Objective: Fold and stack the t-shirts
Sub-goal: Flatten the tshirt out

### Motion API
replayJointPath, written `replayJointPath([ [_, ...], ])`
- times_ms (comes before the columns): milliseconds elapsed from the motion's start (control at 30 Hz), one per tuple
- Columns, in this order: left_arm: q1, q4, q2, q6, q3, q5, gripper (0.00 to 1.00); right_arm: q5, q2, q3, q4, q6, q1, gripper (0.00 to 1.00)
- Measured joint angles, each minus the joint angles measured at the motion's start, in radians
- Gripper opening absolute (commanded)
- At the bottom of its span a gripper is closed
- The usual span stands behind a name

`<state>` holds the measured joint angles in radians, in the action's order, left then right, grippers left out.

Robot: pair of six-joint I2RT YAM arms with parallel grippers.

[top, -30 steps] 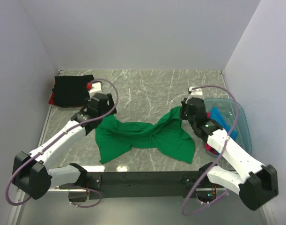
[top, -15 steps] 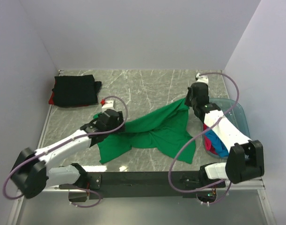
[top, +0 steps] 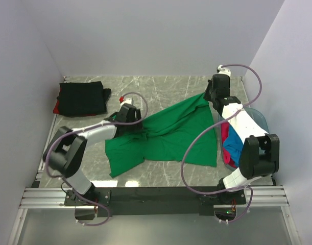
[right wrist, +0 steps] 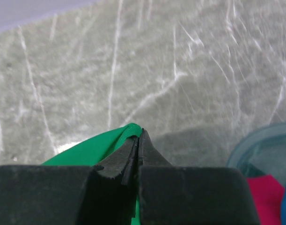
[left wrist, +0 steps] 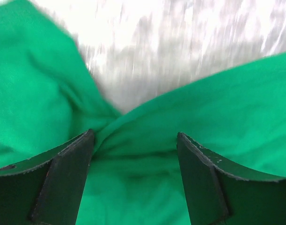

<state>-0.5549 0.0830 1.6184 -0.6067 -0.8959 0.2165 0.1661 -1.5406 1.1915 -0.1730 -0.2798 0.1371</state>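
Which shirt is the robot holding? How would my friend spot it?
Start with the grey marble table. Across its middle lies the green t-shirt, with one corner pinched by the right gripper. It is the only green one and the only shirt spread out: the black shirt sits folded at the far left, and the red and blue cloth is in the tub.

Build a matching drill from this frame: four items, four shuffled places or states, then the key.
1. green t-shirt
2. black t-shirt
3. blue tub
4. right gripper

A. folded, far-left corner
B. jaws shut on a green corner
C. spread out mid-table
D. along the right edge

Pairs: 1-C, 2-A, 3-D, 4-B
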Motion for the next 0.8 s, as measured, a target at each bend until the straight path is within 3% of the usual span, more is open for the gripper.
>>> replayJointPath([
  [233,0.056,-0.031,0.233,0.052,-0.235,-0.035,0.77,-0.021,-0.038,0.093,-0.009,0.001,0.000,0.00],
  [333,0.068,-0.007,0.252,0.082,-0.311,-0.024,0.78,-0.025,-0.055,0.116,-0.010,0.005,0.000,0.00],
  [400,0.072,-0.003,0.228,0.098,-0.343,-0.008,0.79,-0.031,-0.057,0.116,-0.019,0.008,0.000,0.11],
  [433,0.072,-0.004,0.204,0.100,-0.346,0.000,0.80,-0.036,-0.058,0.116,-0.024,0.006,0.000,0.26],
  [467,0.072,0.003,0.167,0.102,-0.342,0.011,0.80,-0.042,-0.059,0.116,-0.029,0.004,0.000,0.53],
  [533,0.068,0.001,0.061,0.098,-0.295,0.039,0.81,-0.058,-0.059,0.115,-0.034,0.005,0.000,0.66],
  [700,0.044,-0.011,-0.236,0.033,-0.022,0.119,0.81,-0.101,-0.024,0.026,-0.002,0.002,0.002,0.73],
  [800,0.010,0.023,-0.300,-0.026,0.137,0.150,0.81,-0.115,0.053,-0.101,0.002,-0.015,0.019,0.73],
])
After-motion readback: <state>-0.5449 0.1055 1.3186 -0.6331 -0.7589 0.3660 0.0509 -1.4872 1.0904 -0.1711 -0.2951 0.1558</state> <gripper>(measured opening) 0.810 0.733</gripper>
